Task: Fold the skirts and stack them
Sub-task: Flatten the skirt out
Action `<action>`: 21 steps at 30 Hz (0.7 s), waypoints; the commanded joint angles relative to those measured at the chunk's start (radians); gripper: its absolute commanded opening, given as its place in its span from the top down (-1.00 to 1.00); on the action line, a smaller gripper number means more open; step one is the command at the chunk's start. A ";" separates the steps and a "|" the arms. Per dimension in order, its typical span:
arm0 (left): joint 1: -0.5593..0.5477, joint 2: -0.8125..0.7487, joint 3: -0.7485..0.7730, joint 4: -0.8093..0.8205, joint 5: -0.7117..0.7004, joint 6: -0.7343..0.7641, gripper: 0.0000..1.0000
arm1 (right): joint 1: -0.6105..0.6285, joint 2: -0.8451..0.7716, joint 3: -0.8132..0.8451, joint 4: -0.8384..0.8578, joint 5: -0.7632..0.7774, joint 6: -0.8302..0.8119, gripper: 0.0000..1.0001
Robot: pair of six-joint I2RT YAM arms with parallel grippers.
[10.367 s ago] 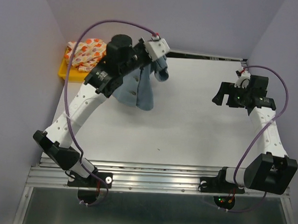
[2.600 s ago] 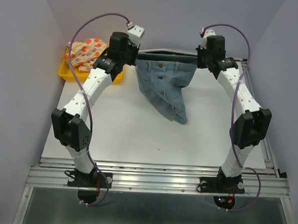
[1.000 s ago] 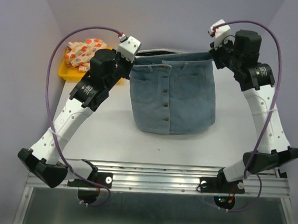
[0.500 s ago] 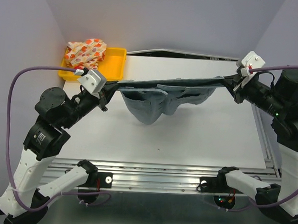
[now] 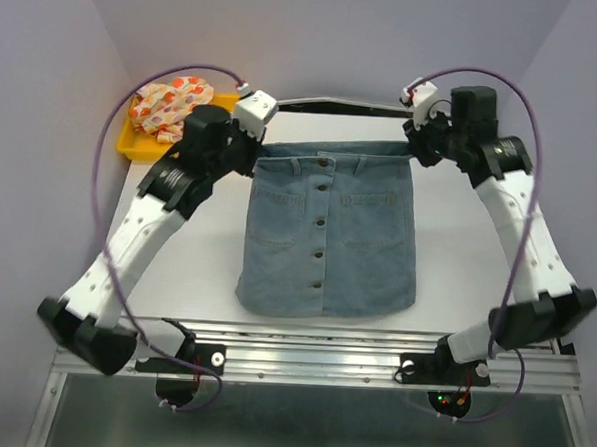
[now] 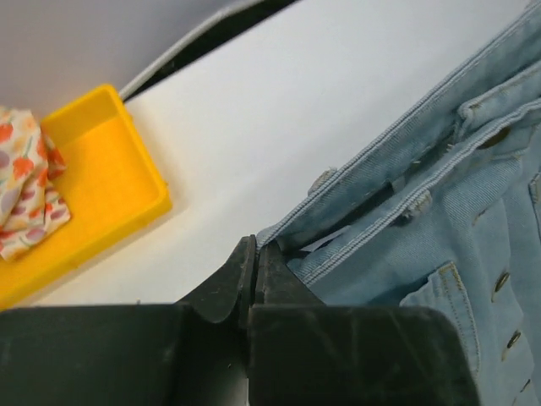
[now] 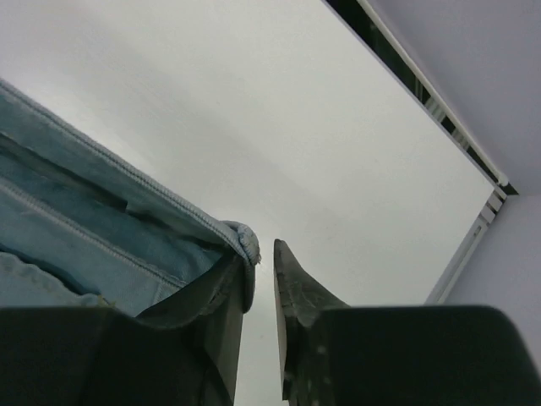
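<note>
Denim skirt [image 5: 328, 235] is hanging above the surface [image 5: 476, 283], button front up, both pockets showing. The waistband is running taut between my two hands and the hem is reaching back toward my bases.

My left hand [image 6: 255, 254] is pinching the waistband corner, fingers pressed together on the double seam.

My right hand [image 7: 262, 254] is at the opposite waistband corner. Its fingers are nearly together, with a narrow slit showing, and the corner is curling against the inner finger. I am judging that only a sliver is caught there: a thin grip.

Spotted skirt [image 5: 170, 105] is sitting bunched in the yellow tray [image 6: 93, 186], out past my left hand on its outer side, well apart from the denim.

Handling, as I judge it:
- Denim is light but has body. It is drooping where unsupported, yet holding a crease better than thin cloth.
- The waistband is the stiffest part, thick with seams and belt loops, so it is the best place to take hold.
- Buttons may be resisting a fold down the middle line.
- For a fold, I am favouring the two waistband corners, or a waistband corner and the hem corner below the same hand.
- The spotted one is looking thinner and floppier. I am expecting it to need spreading first.
</note>
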 commanded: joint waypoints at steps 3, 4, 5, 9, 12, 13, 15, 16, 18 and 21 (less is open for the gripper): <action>0.073 0.482 0.264 0.027 -0.259 0.024 -0.16 | -0.069 0.464 0.223 0.193 0.372 0.065 -0.51; 0.087 0.559 0.338 0.020 -0.270 0.021 -0.27 | -0.069 0.544 0.307 0.191 0.399 0.071 -0.66; 0.105 0.707 0.421 0.010 -0.242 0.015 -0.45 | -0.069 0.708 0.496 0.156 0.449 0.085 -0.87; 0.188 1.038 1.036 -0.213 -0.193 -0.034 -0.88 | -0.069 0.974 0.878 0.028 0.503 0.104 -1.00; 0.193 0.951 0.840 -0.140 -0.152 -0.013 -0.93 | -0.069 0.929 0.756 0.115 0.492 0.101 -1.00; 0.194 0.904 0.748 -0.061 -0.133 -0.003 -0.95 | -0.069 0.847 0.610 0.142 0.465 0.104 -1.00; 0.193 0.752 0.476 0.037 -0.040 0.027 -0.90 | -0.069 0.736 0.472 0.182 0.353 0.117 -1.00; 0.193 0.712 0.404 0.056 -0.023 0.029 -0.87 | -0.069 0.709 0.373 0.177 0.306 0.117 -0.96; 0.191 0.612 0.223 0.072 0.048 0.033 -0.78 | -0.069 0.665 0.280 0.154 0.199 0.124 -0.76; 0.191 0.525 0.042 0.063 0.143 0.046 -0.57 | -0.069 0.610 0.124 0.150 0.069 0.111 -0.41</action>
